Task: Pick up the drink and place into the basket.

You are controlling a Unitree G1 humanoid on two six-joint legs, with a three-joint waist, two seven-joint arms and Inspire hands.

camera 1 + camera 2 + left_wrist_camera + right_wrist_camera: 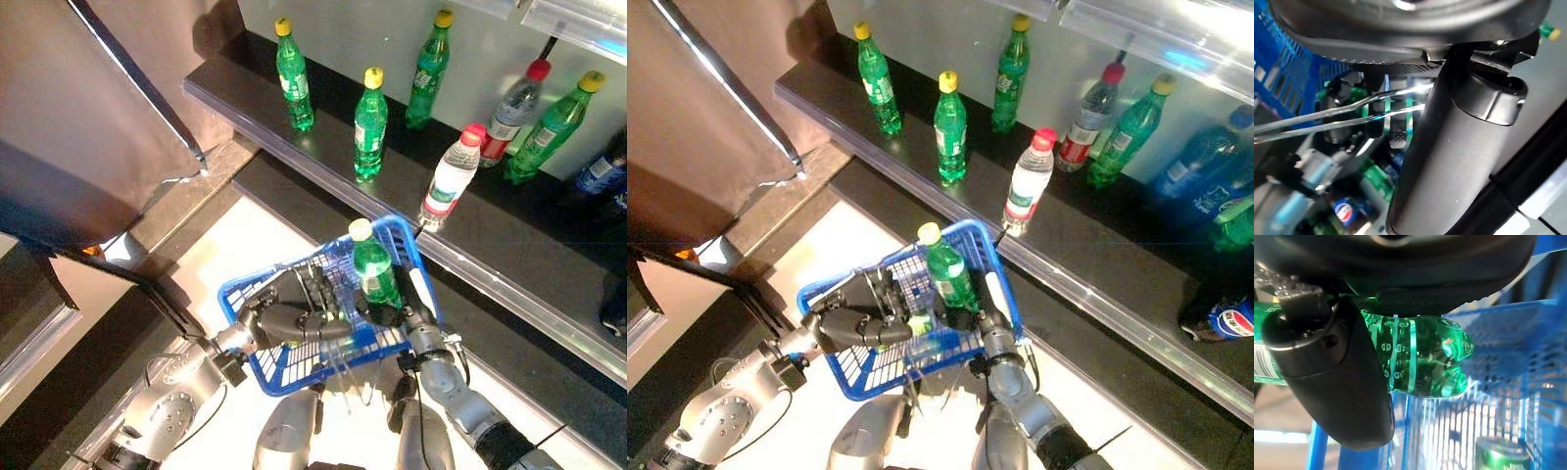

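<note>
My left hand point(294, 319) is shut on the thin wire handles point(1352, 110) of the blue basket point(238, 292) and holds it raised in front of me. My right hand point(404, 318) is shut on a green bottle with a yellow cap point(375, 270), gripping its lower part. The bottle stands upright inside the basket's right half, its base point(1420, 357) above the basket floor. In the right wrist view my thumb point(1337, 377) lies across the bottle. A green drink point(1498, 453) lies low in the basket.
A dark shelf point(323, 137) runs across the back with green yellow-capped bottles point(370, 122), clear red-capped bottles point(451, 178) and blue drinks point(1205, 166) at the right. A brown panel point(88, 108) stands at the left. Pale floor point(245, 245) lies below.
</note>
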